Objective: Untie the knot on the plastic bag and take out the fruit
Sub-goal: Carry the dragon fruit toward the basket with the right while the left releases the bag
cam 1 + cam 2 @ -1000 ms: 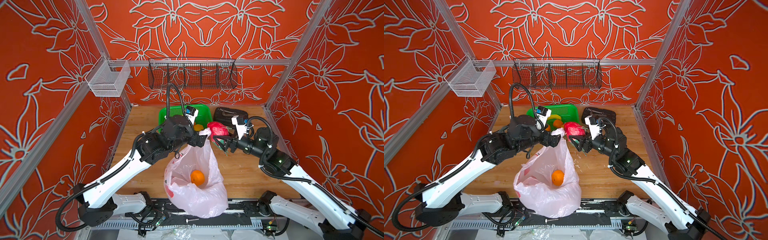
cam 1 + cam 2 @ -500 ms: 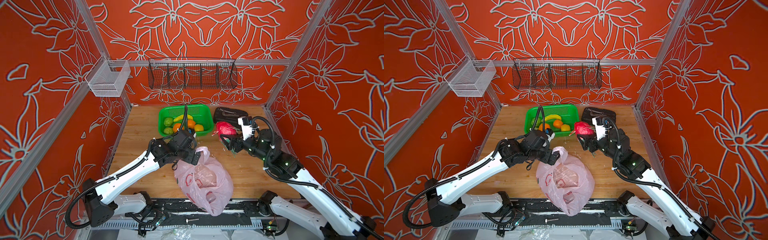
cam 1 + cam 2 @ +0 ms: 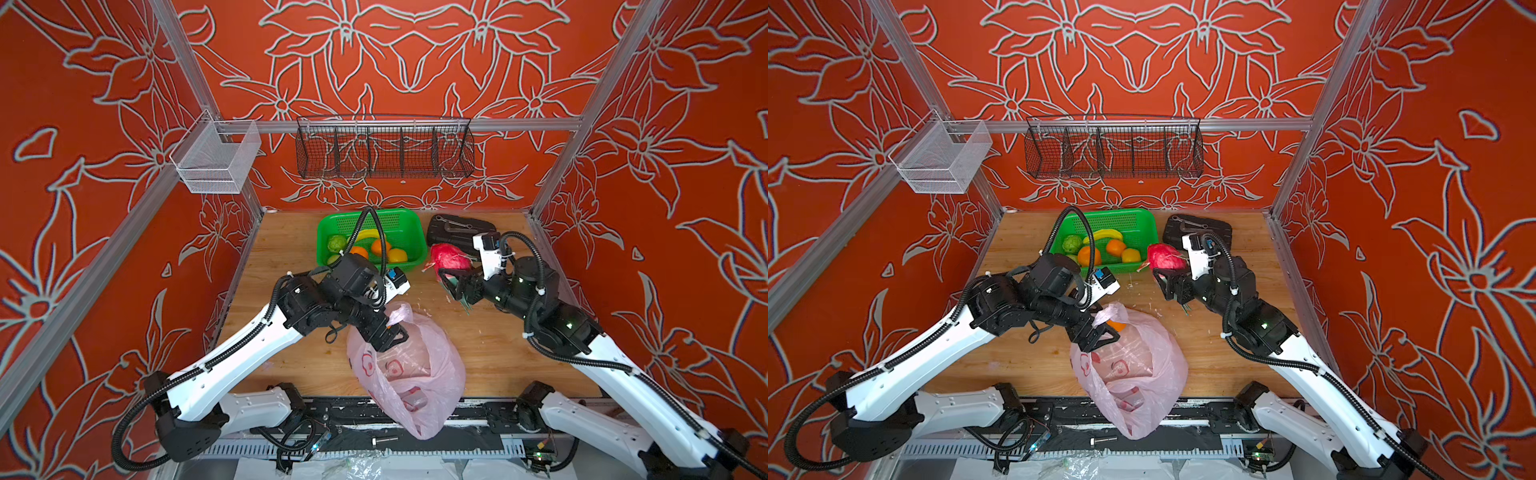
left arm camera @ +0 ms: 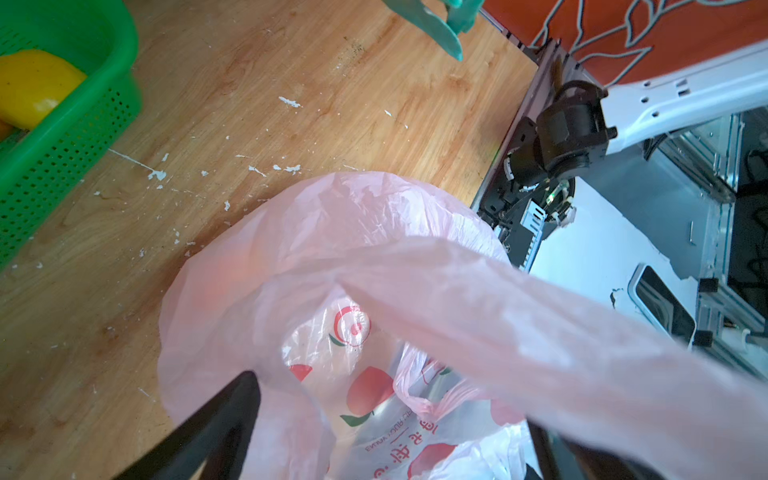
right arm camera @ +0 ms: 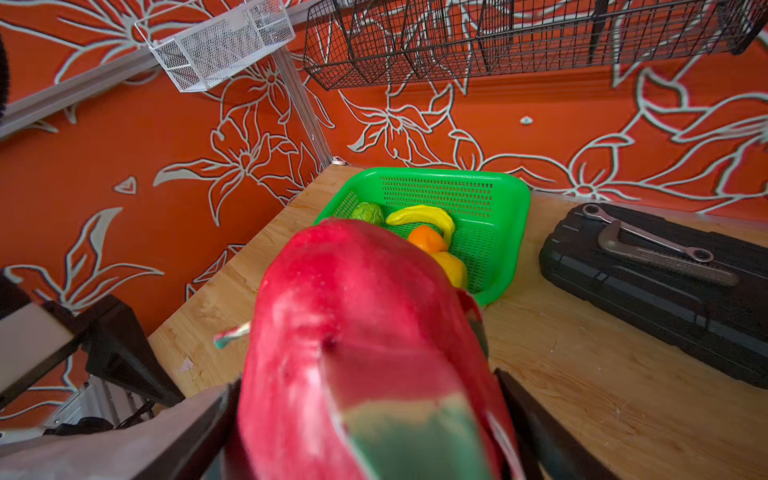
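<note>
Near the lower middle of both top views, the bag (image 3: 415, 374) (image 3: 1133, 374) is seen lying on the table (image 3: 282, 257), and its lower part is hung over the front edge. Its mouth is turned toward the upper left, and the left gripper (image 3: 384, 336) is placed right at it. In the left wrist view these jaws are shown spread wide. One dark finger (image 4: 216, 428) is seen at the lower left, thin bag plastic is spread between the fingers, and a long pink strip of the bag is draped across the lower right of the frame. Nothing is pinched by them, as far as can be told. In a top view an orange (image 3: 1115, 326) is seen at the bag mouth, just beside the left gripper.

Right of the middle, the right gripper (image 3: 455, 286) is held above the table, and its jaws are closed on the dragon fruit (image 3: 449, 257) (image 5: 365, 332). In the right wrist view the centre is filled by this fruit. It is located just beside the lower right corner of the basket (image 3: 411, 232), apart from the bag. In the basket two green fruits (image 3: 336, 243), a banana (image 3: 365, 235), two oranges (image 3: 380, 246) and a yellow fruit (image 3: 397, 254) are laid. At the upper right of the table a case (image 3: 453, 239) is placed, with a wrench (image 5: 648, 245) on it.
</note>
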Action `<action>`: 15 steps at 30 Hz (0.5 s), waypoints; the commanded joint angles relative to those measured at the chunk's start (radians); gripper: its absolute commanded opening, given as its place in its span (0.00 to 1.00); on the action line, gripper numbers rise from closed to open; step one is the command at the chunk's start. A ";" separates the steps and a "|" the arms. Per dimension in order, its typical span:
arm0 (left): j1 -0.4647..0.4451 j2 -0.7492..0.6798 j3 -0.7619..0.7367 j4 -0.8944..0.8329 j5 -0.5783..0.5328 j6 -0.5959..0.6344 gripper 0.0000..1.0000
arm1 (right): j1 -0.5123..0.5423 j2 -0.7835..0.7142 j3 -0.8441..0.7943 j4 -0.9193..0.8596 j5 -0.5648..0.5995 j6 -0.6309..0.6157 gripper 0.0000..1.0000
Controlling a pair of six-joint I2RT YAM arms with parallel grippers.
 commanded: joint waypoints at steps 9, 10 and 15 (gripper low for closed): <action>0.004 0.060 0.192 0.155 -0.034 -0.142 0.98 | -0.012 0.046 0.049 0.063 0.004 0.036 0.50; 0.004 0.069 0.206 0.175 -0.067 -0.173 0.98 | -0.012 0.054 0.056 0.063 0.005 0.036 0.50; 0.021 0.129 0.352 0.095 -0.340 -0.289 0.98 | -0.016 0.119 0.112 0.001 0.067 0.045 0.49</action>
